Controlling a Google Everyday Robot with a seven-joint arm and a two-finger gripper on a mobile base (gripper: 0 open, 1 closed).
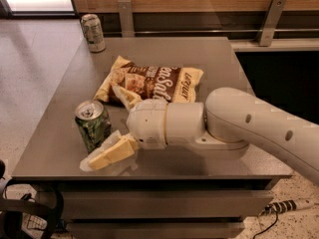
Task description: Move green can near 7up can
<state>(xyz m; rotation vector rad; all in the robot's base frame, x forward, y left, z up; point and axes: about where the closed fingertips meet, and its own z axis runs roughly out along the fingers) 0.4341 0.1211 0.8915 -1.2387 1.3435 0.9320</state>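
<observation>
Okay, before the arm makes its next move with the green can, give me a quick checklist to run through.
1. Green can upright, front left of the table: ok.
2. 7up can upright at the far left corner, in plain view: ok.
3. Gripper around the green can: not ok; it sits low beside the can, on its front right.
4. Gripper touching the green can: cannot tell.
5. Left-side path between the cans free of the chip bag: looks ok.
6. Green can near 7up can: not ok; they are far apart.
</observation>
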